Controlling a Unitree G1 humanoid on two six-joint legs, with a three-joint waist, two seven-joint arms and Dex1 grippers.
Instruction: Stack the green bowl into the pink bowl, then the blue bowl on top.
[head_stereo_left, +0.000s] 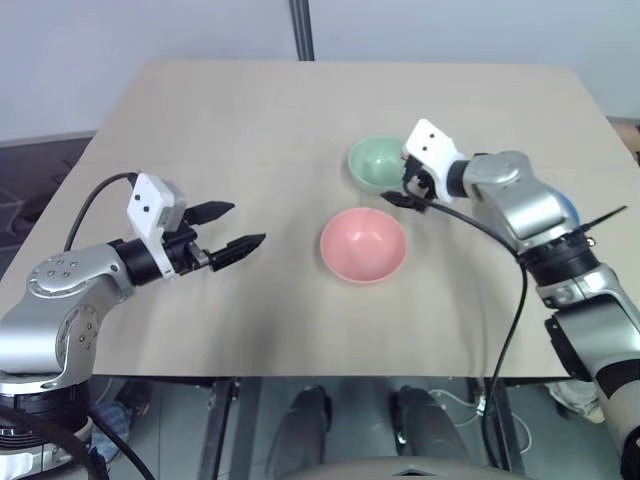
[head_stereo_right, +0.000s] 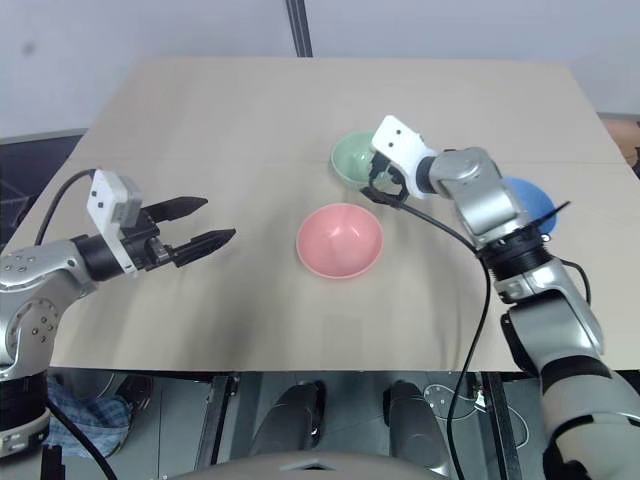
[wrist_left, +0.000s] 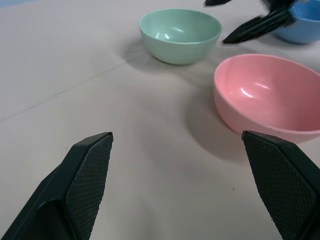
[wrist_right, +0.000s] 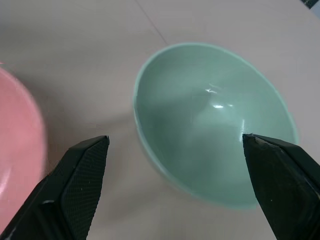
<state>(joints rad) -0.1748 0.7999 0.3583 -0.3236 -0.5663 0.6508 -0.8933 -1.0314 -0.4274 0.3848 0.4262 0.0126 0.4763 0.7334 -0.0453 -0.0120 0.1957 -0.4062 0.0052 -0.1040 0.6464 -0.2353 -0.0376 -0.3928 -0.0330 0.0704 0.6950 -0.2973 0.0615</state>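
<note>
right gripper (head_stereo_left: 408, 190): jaws wide, empty, above green bowl (head_stereo_left: 375, 162) | bowl mid-table toward far edge, behind pink bowl (head_stereo_left: 362, 244) | advice: straddle near rim, close squarely, lift level.

My green bowl (wrist_right: 215, 125), pink bowl (wrist_left: 270, 95) and blue bowl (head_stereo_right: 528, 203) look smooth and glossy. The worktop (head_stereo_left: 240, 130) is matt, pale wood-look. My pincer fingers (wrist_left: 87, 175) are black with cross-hatched pads.

- A bare test room, lab-like — a plain beige tabletop (head_stereo_left: 250, 120) against a pale wall (head_stereo_left: 150, 30).
- Loose cables (head_stereo_left: 470, 405) trail over the grey floor (head_stereo_left: 30, 190) beneath — no household furnishings.
</note>
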